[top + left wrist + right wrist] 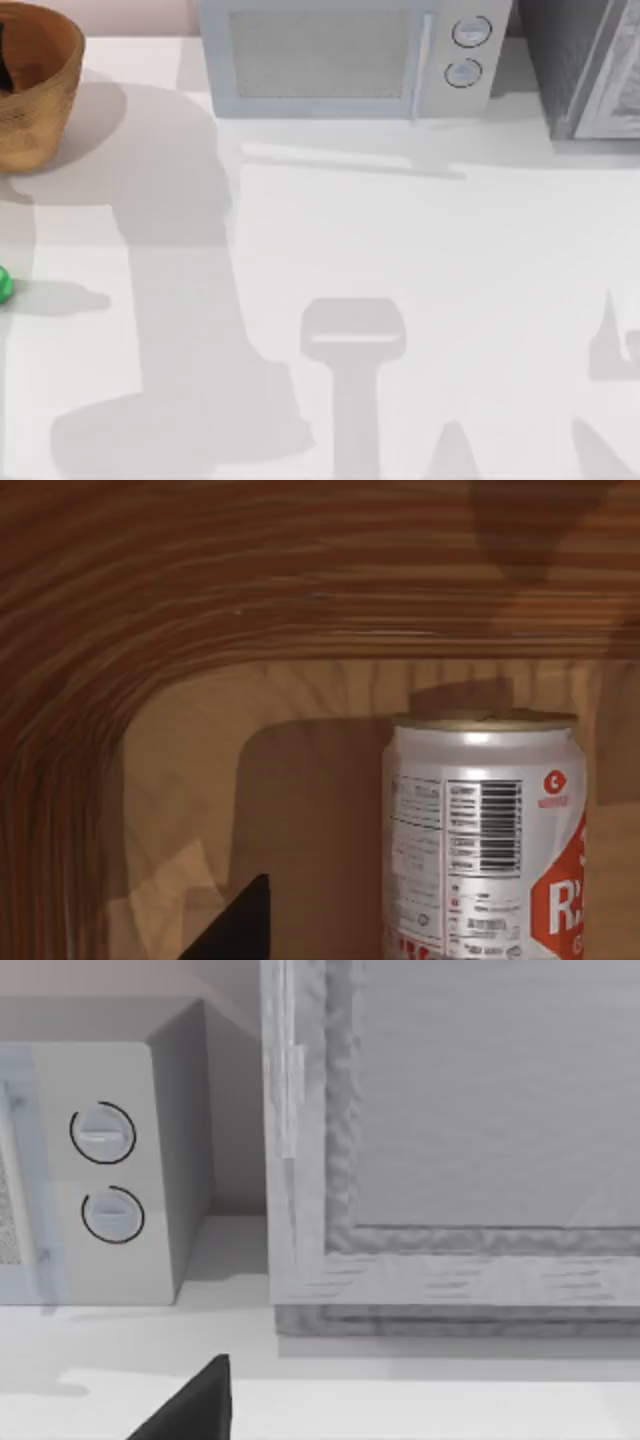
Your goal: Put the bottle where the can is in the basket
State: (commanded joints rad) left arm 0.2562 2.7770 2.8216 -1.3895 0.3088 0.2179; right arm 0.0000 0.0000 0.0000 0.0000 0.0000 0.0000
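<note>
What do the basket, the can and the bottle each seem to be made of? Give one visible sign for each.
Basket: looks like solid wood, matte orange-brown, with grain lines running round its wall. Can: probably metal, glossy white with red print and a barcode, dull gold-tan rim on top. Bottle: bright green and smooth, perhaps plastic; too little of it is seen at the table's left edge to be sure.
</note>
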